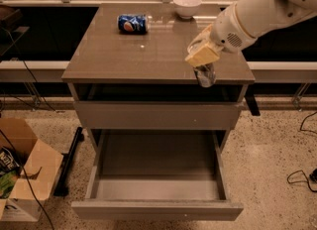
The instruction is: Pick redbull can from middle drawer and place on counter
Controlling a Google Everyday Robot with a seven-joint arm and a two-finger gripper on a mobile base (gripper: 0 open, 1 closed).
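Note:
My gripper (204,60) is shut on the redbull can (205,75), a slim silvery can that hangs below the tan fingers (200,54). It is held over the front right edge of the counter (129,55), a little way above the glossy top. The middle drawer (156,167) is pulled open below, and its grey floor holds nothing I can see. The white arm comes in from the upper right.
A blue Pepsi can (132,24) lies on its side at the back of the counter. A white bowl (186,5) stands at the back edge. An open cardboard box (22,172) sits on the floor at the left. Cables lie on the floor at the right.

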